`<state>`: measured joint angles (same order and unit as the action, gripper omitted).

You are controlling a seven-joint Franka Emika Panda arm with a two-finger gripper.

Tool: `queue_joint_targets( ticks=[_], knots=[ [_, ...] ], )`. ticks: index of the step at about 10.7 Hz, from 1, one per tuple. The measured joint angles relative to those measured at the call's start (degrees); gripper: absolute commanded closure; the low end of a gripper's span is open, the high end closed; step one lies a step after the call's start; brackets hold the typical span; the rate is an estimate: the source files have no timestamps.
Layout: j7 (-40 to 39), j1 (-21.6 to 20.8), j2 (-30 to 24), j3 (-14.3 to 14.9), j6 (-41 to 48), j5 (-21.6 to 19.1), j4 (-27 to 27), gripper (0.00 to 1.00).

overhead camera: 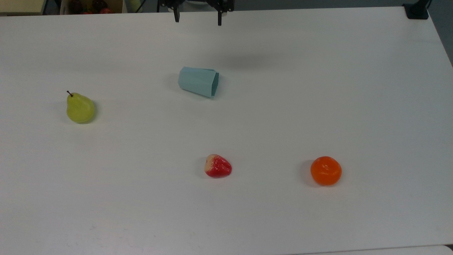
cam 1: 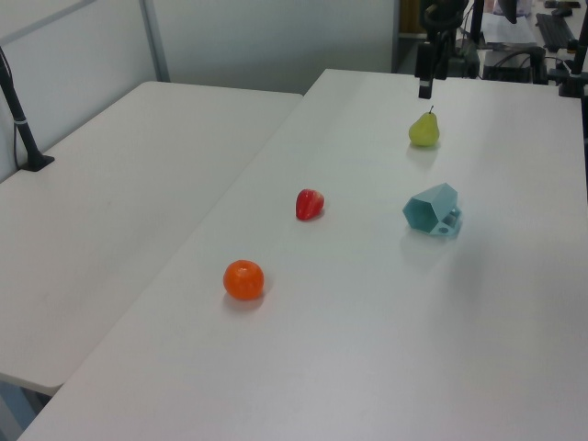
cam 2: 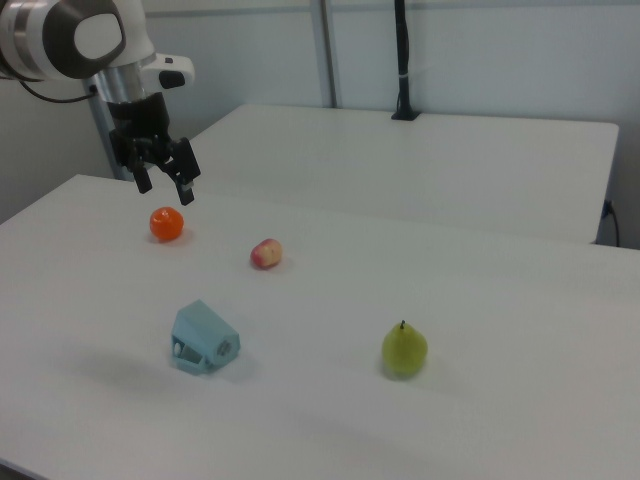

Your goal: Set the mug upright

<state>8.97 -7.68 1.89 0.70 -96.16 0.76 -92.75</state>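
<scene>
Strawberry and orange sitting near the worktop's front edge, mug lying sideways mid-worktop, released gripper hovering over the back edge, needing descent and grasp.

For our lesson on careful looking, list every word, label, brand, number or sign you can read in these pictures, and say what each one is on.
None: no readable text in any view.
The mug, pear, strawberry, orange and white table are all plain.
The end effector and the arm above it carry no legible marking.
</scene>
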Motion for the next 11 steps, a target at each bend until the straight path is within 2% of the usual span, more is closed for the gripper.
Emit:
queue_joint_targets(
  ticks=[8,9,11],
  knots=[
    [-0.08,-0.74,-0.37,0.59,0.08,0.01,-1.73,0.00],
    [0.02,-1.46,0.16,0.56,0.08,0.94,-2.09,0.00],
    [1.86,-4.45,2.01,0.46,0.08,8.96,-2.47,0.00]
  ],
)
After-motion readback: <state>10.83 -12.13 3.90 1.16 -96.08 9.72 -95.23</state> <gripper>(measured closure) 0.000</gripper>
